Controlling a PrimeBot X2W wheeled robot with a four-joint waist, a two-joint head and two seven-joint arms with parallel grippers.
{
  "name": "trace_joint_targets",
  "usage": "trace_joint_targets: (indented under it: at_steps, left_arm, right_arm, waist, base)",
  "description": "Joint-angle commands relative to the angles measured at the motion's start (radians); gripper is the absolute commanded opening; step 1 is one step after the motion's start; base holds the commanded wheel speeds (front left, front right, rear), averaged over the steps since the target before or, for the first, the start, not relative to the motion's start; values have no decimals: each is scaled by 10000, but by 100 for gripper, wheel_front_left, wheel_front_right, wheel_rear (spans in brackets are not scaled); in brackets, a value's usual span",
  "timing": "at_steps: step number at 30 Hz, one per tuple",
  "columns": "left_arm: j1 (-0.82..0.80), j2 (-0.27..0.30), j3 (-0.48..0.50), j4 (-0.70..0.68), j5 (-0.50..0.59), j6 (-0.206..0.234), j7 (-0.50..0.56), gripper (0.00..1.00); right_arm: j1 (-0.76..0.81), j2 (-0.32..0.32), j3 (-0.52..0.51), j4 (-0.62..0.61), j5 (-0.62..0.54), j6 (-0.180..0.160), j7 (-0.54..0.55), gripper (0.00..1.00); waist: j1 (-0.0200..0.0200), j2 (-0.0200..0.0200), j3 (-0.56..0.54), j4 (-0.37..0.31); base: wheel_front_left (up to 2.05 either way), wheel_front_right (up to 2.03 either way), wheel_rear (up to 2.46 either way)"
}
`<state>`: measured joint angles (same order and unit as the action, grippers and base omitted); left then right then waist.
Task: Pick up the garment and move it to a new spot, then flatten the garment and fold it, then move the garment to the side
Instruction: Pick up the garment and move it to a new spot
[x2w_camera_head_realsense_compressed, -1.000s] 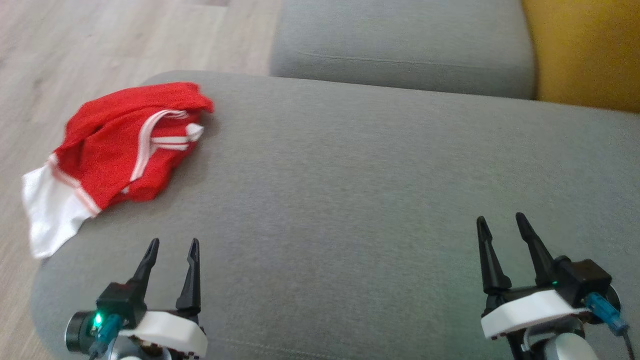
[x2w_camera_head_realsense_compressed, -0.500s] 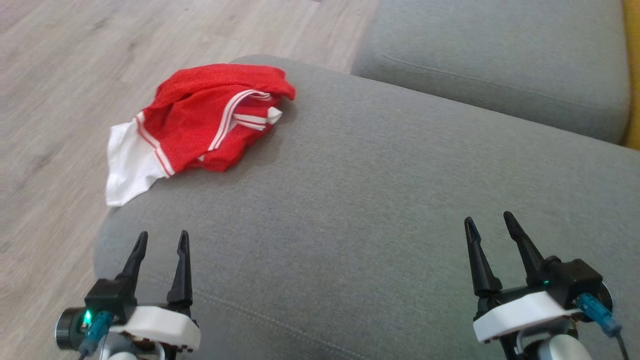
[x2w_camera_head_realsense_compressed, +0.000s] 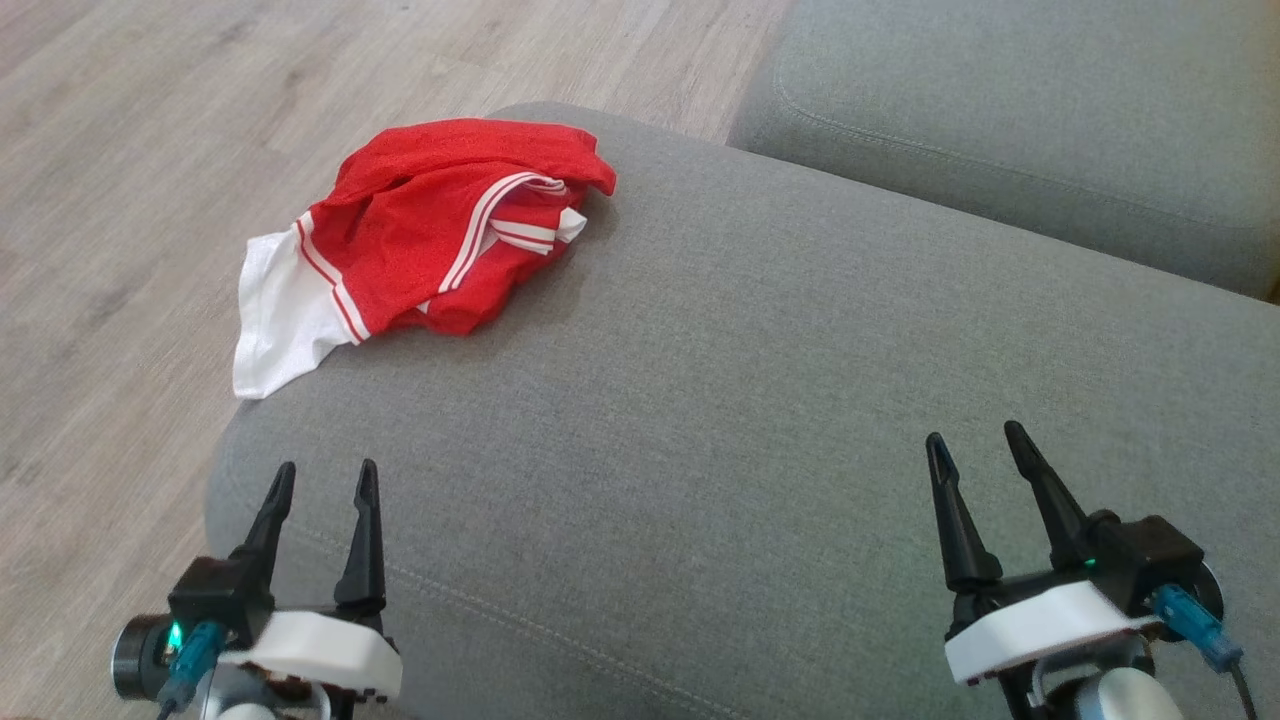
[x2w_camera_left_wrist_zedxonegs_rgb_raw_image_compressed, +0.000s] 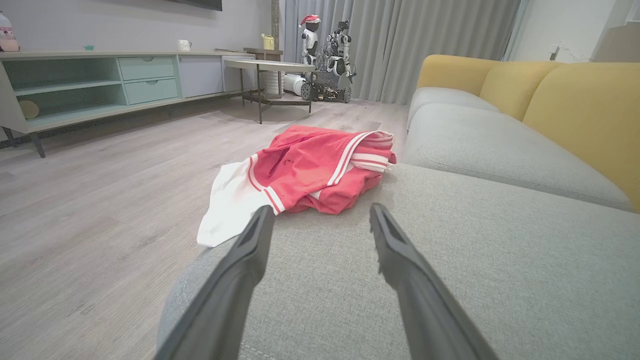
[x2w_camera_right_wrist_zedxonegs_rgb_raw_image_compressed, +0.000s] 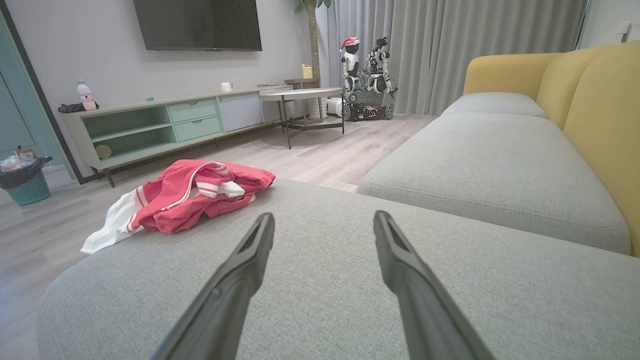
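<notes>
Left gripper (x2w_camera_head_realsense_compressed: 328, 466): lower left of head view, dark fingers spread wide, nothing between them, over the grey seat cushion (x2w_camera_head_realsense_compressed: 700, 420). Right gripper (x2w_camera_head_realsense_compressed: 972, 432): lower right, fingers likewise apart and empty, over the same cushion.

Red garment (x2w_camera_head_realsense_compressed: 430, 230) with white stripes: crumpled at upper left of head view, on the cushion's rounded corner. Its white panel (x2w_camera_head_realsense_compressed: 275, 320) hangs over the cushion edge above the wood floor (x2w_camera_head_realsense_compressed: 120, 150). Both grippers are well apart from it, the left one nearer.

Left wrist view: garment at frame centre, above the two fingertips. Right wrist view: garment at middle left; second grey cushion (x2w_camera_right_wrist_zedxonegs_rgb_raw_image_compressed: 490, 165) and yellow backrest (x2w_camera_right_wrist_zedxonegs_rgb_raw_image_compressed: 600, 125) at right.
</notes>
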<state>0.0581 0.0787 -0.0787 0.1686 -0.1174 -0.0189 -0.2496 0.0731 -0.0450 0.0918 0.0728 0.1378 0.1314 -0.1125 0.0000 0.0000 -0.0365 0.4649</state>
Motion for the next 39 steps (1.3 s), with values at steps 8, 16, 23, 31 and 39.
trace_joint_targets:
  at_steps: [8,16,23,31,39]
  left_arm:
    - [-788,-87,487,-411,-42,-41,-122,100]
    - [-2395,-150,809,-340,-220,-154,-122,100]
    - [-4511,-102,1212,729,-343,-404,-122,100]
    - [-6783,503,1597,3307,-192,-675,-122,100]
    - [-8037,1063,1603,5413,81,-803,-122,100]
  right_arm:
    - [-308,-53,244,-504,-162,-7,155,100]
    - [-839,-103,227,-1168,-737,-7,750,100]
    - [-1459,-613,316,-1925,-1042,-7,1326,100]
    - [-1930,-908,418,-2302,-1063,-7,1554,100]
    - [-2143,-930,416,-2388,-1108,-7,1539,100]
  waist:
    - [0,0,381,-94]
    - [0,0,1829,-513]
    - [0,0,3365,-1089]
    - [0,0,4441,-1694]
    - [0,0,4850,-2003]
  base:
    - [0,0,0]
    - [0,0,0]
    - [0,0,0]
    - [0,0,0]
    - [0,0,0]
